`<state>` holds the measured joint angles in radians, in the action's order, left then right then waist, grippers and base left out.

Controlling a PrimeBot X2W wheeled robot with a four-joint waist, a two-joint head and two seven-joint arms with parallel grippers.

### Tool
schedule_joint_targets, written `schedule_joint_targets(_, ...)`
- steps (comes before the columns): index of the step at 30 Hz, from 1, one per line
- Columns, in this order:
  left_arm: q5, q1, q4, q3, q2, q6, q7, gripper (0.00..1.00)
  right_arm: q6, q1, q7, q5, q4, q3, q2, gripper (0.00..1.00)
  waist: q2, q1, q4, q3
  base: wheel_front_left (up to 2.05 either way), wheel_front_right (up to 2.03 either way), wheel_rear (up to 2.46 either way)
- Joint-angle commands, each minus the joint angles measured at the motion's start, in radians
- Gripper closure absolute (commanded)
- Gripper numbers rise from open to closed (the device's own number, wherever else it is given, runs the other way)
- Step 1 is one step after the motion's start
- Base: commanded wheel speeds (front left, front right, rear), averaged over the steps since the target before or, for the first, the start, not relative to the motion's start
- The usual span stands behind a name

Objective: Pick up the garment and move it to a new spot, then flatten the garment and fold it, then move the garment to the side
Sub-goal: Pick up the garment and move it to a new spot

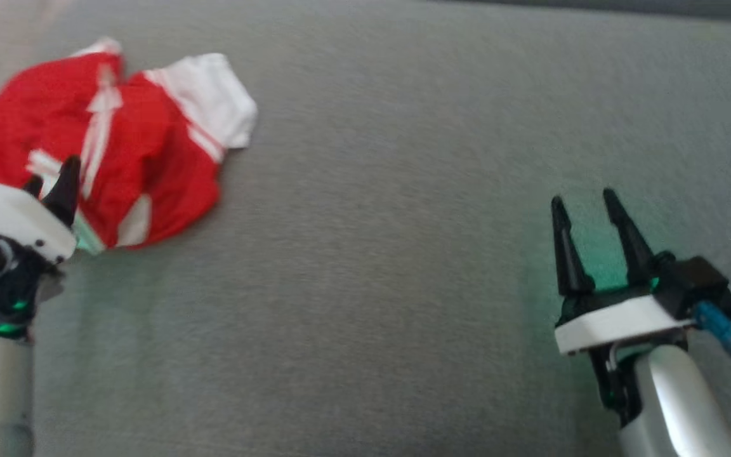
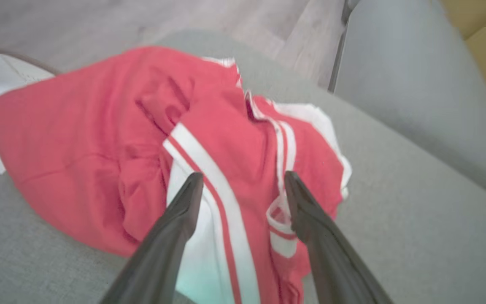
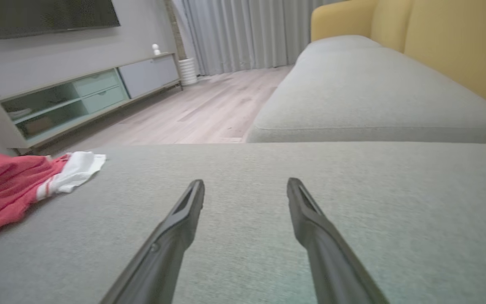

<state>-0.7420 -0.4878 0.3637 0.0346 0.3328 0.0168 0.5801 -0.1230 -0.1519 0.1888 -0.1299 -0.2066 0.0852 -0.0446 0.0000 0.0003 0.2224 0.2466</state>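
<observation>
Grey fabric cushion [image 1: 372, 266]: seat surface, with wood floor [image 3: 209, 109] and yellow backrest [image 3: 458, 46] beyond. Garment [image 1: 124, 139]: red with white stripes, crumpled, at the cushion's far left corner. Left gripper [image 1: 51, 181]: forearm upright, wrist tipped forward, fingers spread apart over the garment's near edge, nothing clamped. Right gripper [image 1: 584, 206]: forearm leaning in from the near right edge, fingers spread apart over bare cushion, well apart from the garment.
</observation>
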Motion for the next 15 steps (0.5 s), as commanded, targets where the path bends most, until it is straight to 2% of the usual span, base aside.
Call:
schedule_joint_targets(1,0.005,-0.041,-0.024,0.043,0.066,-0.006,0.012,0.0,-0.008,-0.032,0.006,0.009,0.037,0.02,-0.006,0.0,0.0,-0.0003,-0.076,0.074,0.0,0.0,0.0)
schedule_joint_targets(3,0.016,-0.035,-0.002,0.036,0.092,-0.025,0.057,0.0,-0.008,-0.041,0.009,0.006,0.043,0.017,-0.006,0.0,0.0,-0.0003,-0.102,0.094,0.0,0.0,0.0)
schedule_joint_targets(9,-0.001,-0.003,0.044,0.026,0.109,-0.082,0.192,0.0,-0.008,-0.051,0.021,-0.007,0.038,0.009,-0.006,0.0,0.0,-0.0003,-0.151,0.101,0.0,0.0,0.0)
schedule_joint_targets(10,-0.011,0.002,0.041,0.024,0.112,-0.084,0.222,0.38,-0.008,-0.051,0.022,-0.008,0.036,0.008,-0.006,0.0,0.0,-0.0003,-0.153,0.097,0.0,0.0,0.0)
schedule_joint_targets(11,-0.017,0.007,0.034,0.022,0.118,-0.083,0.244,0.96,-0.008,-0.051,0.024,-0.009,0.034,0.006,-0.006,0.0,0.0,-0.0003,-0.153,0.091,0.0,0.0,0.0)
schedule_joint_targets(12,-0.02,0.013,0.024,0.021,0.125,-0.083,0.26,1.0,-0.008,-0.049,0.026,-0.011,0.03,0.004,-0.006,0.0,0.0,-0.0003,-0.153,0.083,0.0,0.0,0.0)
schedule_joint_targets(15,-0.041,0.026,-0.013,0.038,0.13,-0.08,0.268,1.0,-0.008,-0.043,0.031,-0.02,0.018,0.004,-0.006,0.0,0.0,-0.0003,-0.147,0.052,0.0,0.0,0.0)
